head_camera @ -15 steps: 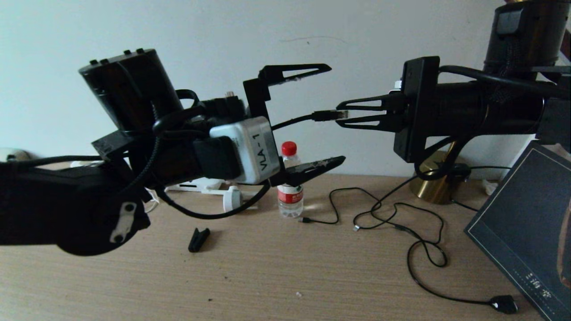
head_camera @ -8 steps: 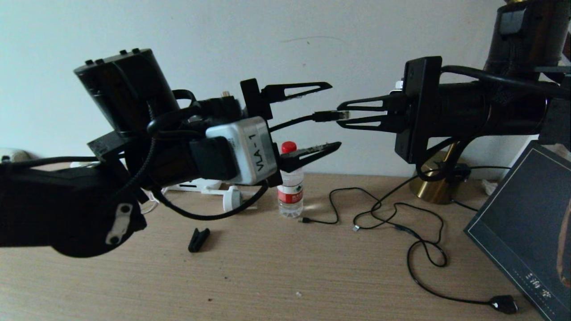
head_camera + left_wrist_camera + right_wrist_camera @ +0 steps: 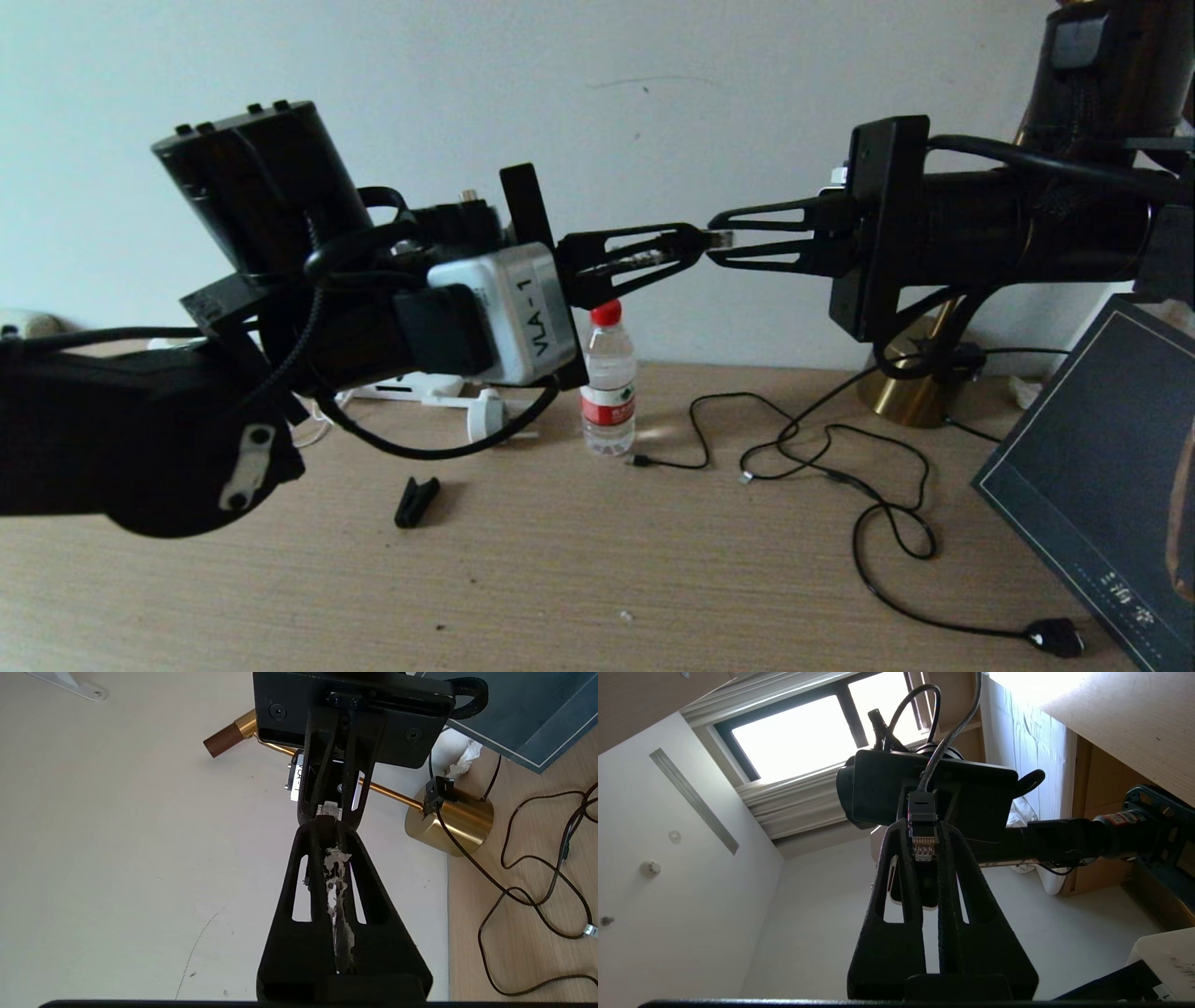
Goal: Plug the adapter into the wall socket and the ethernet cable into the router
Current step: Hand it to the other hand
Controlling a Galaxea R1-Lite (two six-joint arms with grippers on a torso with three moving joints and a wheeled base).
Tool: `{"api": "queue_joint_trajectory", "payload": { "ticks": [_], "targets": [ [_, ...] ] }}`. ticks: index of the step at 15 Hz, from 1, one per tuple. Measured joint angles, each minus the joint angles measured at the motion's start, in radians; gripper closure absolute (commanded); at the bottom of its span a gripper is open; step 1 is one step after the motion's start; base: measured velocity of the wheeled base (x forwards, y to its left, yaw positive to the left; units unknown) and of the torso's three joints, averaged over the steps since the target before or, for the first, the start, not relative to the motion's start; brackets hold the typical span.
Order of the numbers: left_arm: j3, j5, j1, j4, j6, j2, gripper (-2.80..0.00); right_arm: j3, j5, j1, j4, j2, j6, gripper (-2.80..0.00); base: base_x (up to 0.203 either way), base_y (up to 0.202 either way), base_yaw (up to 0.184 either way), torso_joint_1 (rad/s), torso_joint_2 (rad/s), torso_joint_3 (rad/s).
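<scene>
The ethernet cable's black plug point(image 3: 698, 241) with its clear tip hangs in mid-air between both grippers, high above the table. My right gripper point(image 3: 717, 241) is shut on the clear tip point(image 3: 923, 848). My left gripper point(image 3: 689, 248) faces it tip to tip and is shut on the plug's black body, with the clear tip point(image 3: 326, 810) poking out past its fingers point(image 3: 306, 868). The cable point(image 3: 930, 765) runs back from the plug over the left wrist. White parts point(image 3: 415, 385) show behind my left arm; I cannot tell if they are the router. The adapter is the round white plug on the table; the wall socket is out of view.
On the wooden table point(image 3: 597, 560) stand a water bottle point(image 3: 607, 383) and a brass lamp base point(image 3: 910, 397). Thin black cables point(image 3: 822, 448) sprawl to the right, ending in a flat black oval piece point(image 3: 1055, 637). A dark panel point(image 3: 1092, 467), a black clip point(image 3: 415, 501) and a round white plug point(image 3: 484, 417) also lie there.
My left gripper's fingers were wide open around the cable and have closed on the plug's black body. The right gripper kept its hold and barely moved.
</scene>
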Motion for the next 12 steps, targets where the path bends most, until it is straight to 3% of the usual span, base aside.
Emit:
{"api": "queue_joint_trajectory", "payload": {
  "ticks": [4,5,12],
  "targets": [
    [0.002,0.0,0.0,0.0,-0.001,-0.001,0.0,0.001,-0.004,0.0,-0.002,0.0,-0.007,0.0,0.0,0.0,0.0,0.0,0.0,0.0],
    [0.008,0.0,0.0,0.0,-0.001,-0.003,0.0,0.002,-0.004,0.0,-0.001,0.0,-0.007,-2.8,0.0,0.0,0.0,0.0,0.0,0.0],
    [0.082,0.0,0.013,0.0,-0.048,-0.04,0.0,0.005,-0.024,-0.003,-0.006,0.0,-0.008,-2.8,0.0,0.0,0.0,0.0,0.0,0.0]
  ]
}}
